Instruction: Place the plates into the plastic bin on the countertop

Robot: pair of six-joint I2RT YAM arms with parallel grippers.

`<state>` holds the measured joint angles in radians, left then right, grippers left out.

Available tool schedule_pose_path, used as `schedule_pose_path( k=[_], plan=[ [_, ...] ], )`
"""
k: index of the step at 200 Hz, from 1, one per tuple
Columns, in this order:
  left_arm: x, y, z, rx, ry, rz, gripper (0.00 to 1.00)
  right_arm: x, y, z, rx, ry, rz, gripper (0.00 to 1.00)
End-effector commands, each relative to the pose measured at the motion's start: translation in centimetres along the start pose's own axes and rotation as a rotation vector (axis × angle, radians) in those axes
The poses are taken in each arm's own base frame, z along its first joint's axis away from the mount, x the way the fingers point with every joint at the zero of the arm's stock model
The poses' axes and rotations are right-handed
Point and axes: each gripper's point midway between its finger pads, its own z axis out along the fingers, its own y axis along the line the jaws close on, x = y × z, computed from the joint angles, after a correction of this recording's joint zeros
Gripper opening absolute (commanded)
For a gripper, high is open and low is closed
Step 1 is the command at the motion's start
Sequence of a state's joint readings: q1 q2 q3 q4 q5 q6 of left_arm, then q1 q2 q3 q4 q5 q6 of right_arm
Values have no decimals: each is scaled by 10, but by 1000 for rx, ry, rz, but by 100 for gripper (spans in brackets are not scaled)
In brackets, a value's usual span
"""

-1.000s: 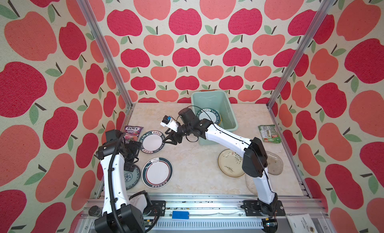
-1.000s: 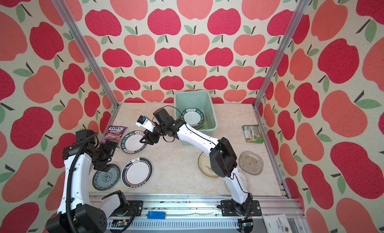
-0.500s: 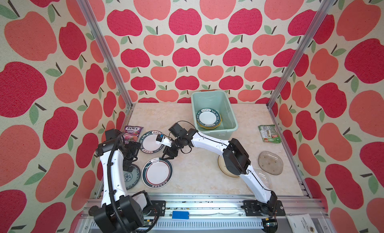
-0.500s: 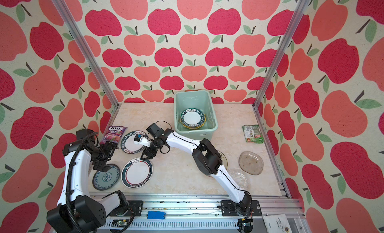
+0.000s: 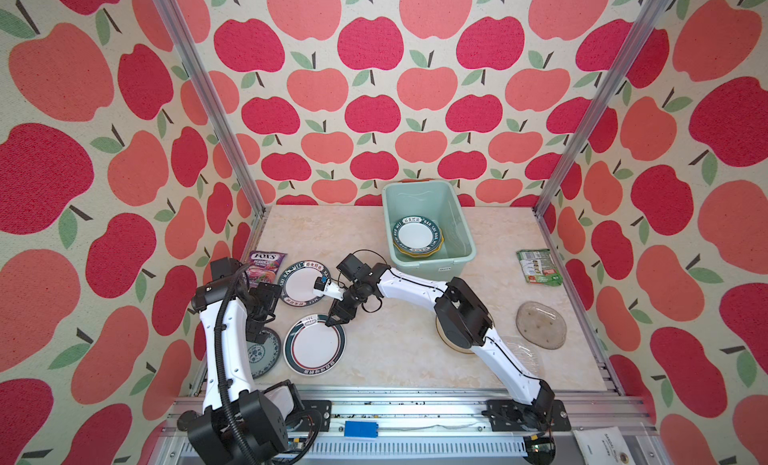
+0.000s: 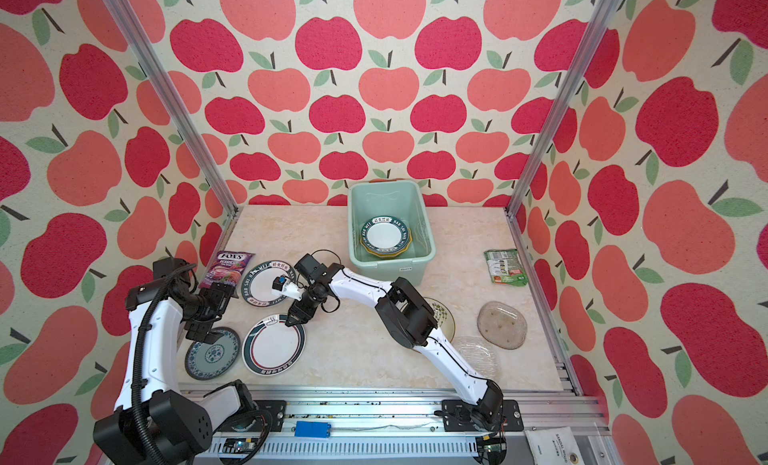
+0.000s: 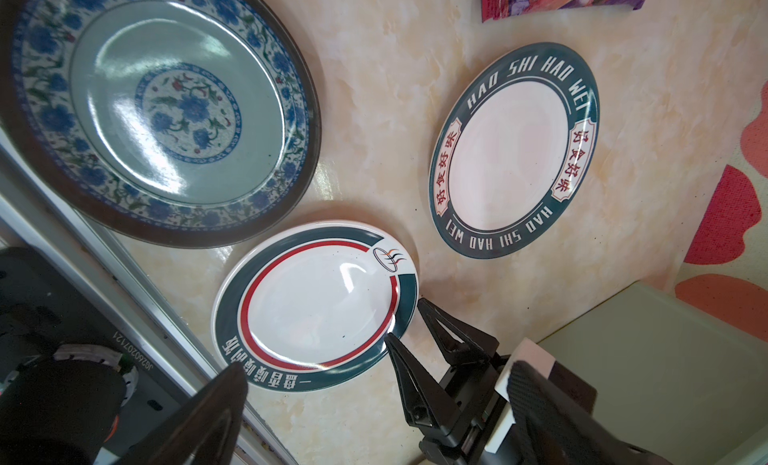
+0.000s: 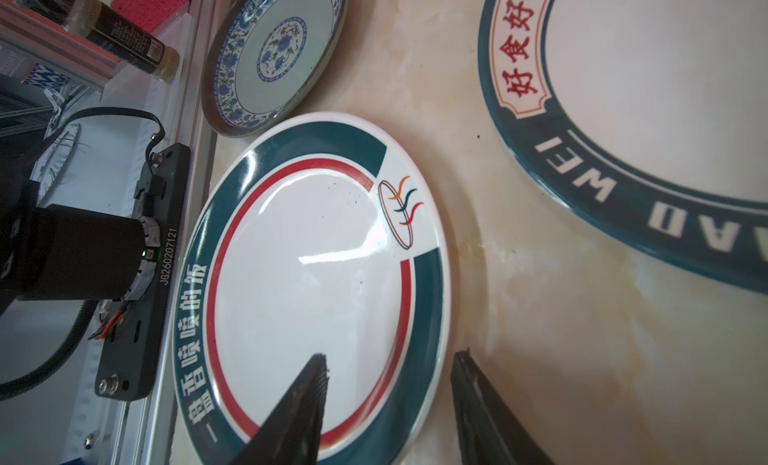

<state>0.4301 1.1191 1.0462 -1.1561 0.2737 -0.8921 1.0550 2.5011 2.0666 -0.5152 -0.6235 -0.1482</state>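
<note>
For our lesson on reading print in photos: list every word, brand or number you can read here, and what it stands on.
"HAO SHI HAO WEI", "好食好味": round white plate with dark teal rim.
"FOX'S BERRIES": purple snack packet.
"JG260207121": black metal bracket.
Chinese lettering on red-ringed plate: unsure.
Too small to read: label on the pale green plastic bin; green packet.

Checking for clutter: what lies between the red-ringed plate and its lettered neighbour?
Only bare countertop between red-ringed plate and lettered plate, in the right wrist view.
</note>
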Motion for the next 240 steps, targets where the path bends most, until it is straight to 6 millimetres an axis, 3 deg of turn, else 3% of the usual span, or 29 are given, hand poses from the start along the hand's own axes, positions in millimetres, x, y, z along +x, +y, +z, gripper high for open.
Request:
schedule_pose_path(
  k=[1, 32, 118, 172, 204, 240],
  plan=[
    [0, 3, -5, -21, 2, -2, 100, 4, 5, 12, -34, 14, 12, 47],
    [0, 3, -4, -24, 5, 3, 100, 12, 4, 20, -34, 34, 22, 40],
    [0, 2, -3, -16, 6, -1, 98, 15, -1, 15, 17, 47, 10, 17],
    [-1, -5, -5, -5, -5, 48, 96, 2, -18, -7, 106, 3, 27, 11],
    [0, -34, -1, 105, -20, 180, 96, -11, -34, -37, 164, -76, 83, 8],
    [14, -81, 4, 287, 0, 501, 96, -15, -49, -70, 238, -126, 157, 8]
  ],
)
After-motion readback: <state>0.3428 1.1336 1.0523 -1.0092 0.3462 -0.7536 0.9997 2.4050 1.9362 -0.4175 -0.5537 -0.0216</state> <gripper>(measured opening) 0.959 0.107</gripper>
